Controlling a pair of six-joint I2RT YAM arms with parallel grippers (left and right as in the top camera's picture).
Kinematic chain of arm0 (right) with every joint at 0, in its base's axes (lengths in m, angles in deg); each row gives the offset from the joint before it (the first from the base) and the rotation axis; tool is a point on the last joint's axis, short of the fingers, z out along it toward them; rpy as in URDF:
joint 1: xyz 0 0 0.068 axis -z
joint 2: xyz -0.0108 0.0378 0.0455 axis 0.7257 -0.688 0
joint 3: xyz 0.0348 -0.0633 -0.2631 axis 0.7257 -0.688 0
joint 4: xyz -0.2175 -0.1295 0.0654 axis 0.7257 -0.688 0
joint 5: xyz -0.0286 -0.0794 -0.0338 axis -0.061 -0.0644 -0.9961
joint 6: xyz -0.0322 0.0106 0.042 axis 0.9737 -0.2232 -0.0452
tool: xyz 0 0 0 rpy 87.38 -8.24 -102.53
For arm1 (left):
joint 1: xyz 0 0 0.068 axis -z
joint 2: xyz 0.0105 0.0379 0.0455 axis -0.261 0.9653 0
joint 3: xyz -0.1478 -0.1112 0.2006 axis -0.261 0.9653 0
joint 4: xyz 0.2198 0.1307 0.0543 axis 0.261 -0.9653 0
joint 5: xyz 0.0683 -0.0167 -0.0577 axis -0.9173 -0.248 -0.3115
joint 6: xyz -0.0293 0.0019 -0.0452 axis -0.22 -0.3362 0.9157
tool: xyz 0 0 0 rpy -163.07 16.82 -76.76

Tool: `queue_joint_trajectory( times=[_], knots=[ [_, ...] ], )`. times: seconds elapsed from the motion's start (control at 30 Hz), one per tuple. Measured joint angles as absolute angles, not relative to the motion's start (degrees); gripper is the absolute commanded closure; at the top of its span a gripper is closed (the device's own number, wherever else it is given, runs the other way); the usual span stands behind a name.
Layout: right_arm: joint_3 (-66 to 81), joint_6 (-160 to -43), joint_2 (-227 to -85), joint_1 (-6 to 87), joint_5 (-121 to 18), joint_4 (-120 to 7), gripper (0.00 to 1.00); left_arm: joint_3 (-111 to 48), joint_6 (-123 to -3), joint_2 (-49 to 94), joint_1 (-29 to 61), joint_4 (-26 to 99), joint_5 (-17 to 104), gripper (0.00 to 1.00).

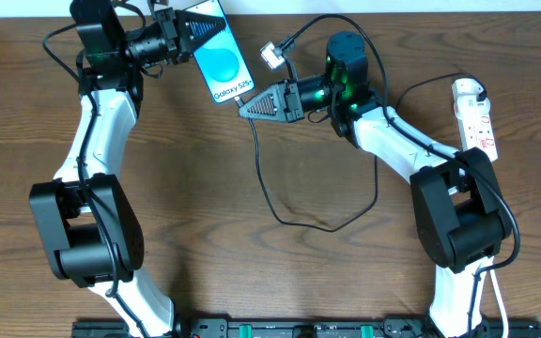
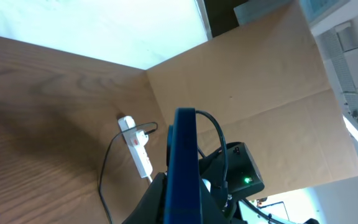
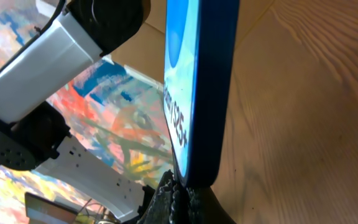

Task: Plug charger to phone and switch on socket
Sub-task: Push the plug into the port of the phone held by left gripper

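Left gripper [image 1: 188, 38] clamps the phone [image 1: 222, 64] by its upper end. The phone's long axis points at the right gripper [image 1: 244, 108], just beside its lower end. That gripper's fingers are pressed together, apparently on the charger [image 1: 327, 227] plug, which is hidden. The socket [image 1: 475, 117] lies close by.

From here I read the table [image 1: 252, 282] as matt brown wood grain, the phone [image 1: 222, 58] screen glossy, the power strip [image 1: 477, 117] smooth white plastic, the charger cable [image 1: 332, 227] matt black, and the cardboard [image 2: 260, 81] plain dull brown.
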State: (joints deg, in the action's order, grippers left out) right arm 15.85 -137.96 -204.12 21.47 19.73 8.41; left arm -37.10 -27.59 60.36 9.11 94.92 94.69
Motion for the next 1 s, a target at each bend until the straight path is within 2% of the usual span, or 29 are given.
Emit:
queue_joint_trajectory(
  times=[1.0],
  knots=[
    [15.8, -140.6, -204.1, 21.1, 14.2, 10.9, 0.99, -37.1, -29.0, 60.4, 9.2, 95.1, 93.3, 0.93]
  ],
)
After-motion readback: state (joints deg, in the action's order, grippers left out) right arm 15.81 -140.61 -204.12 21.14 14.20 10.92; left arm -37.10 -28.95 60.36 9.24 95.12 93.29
